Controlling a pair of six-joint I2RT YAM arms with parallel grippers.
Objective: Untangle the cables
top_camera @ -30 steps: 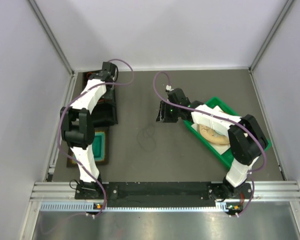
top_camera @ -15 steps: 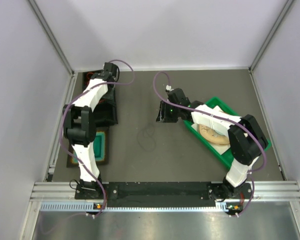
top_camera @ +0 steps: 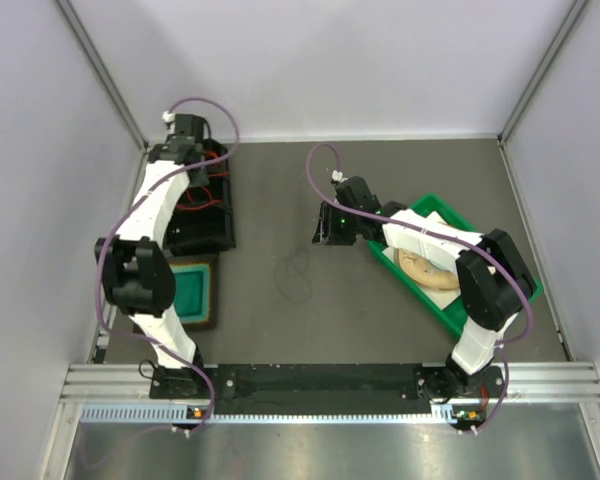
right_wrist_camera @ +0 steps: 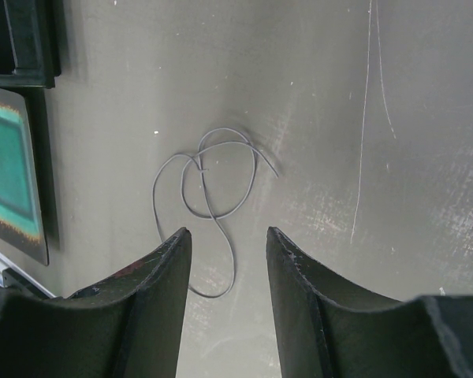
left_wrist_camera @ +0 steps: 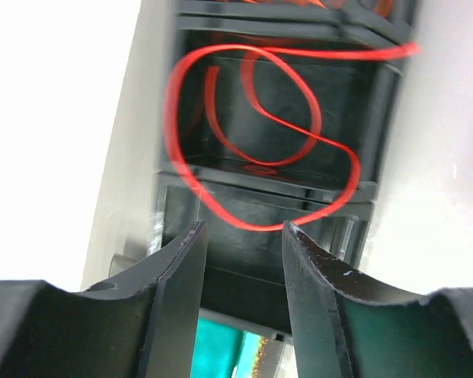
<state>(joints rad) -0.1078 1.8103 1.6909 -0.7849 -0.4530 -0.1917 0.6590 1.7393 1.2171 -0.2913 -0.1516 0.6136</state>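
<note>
- The dark cable lies by itself on the bare table, between the two arms and well apart from the orange-red ones. It appears to be already separated out.
- In the right wrist view the dark cable is still not straight. It makes loose loops that cross one another, and whether the crossing is a real knot cannot be told.
- The orange-red cables sit in the black compartmented box at the far left of the table.
- In the left wrist view one orange-red cable curls in overlapping loops, spills over a divider of the box, and has an end trailing past the wall. This part of the job looks largely undone.
- The left gripper hangs above that loop with its jaws moderately parted and nothing between them.
- The right gripper hovers over the dark cable, also half-spread and empty.
- Compared with a second ago, the left arm has swung outward toward the left wall. Its wrist now sits nearer the far corner, which uncovers the orange-red cables and more of the teal pad.
- The right arm, the dark cable and the green tray look unchanged.
</note>
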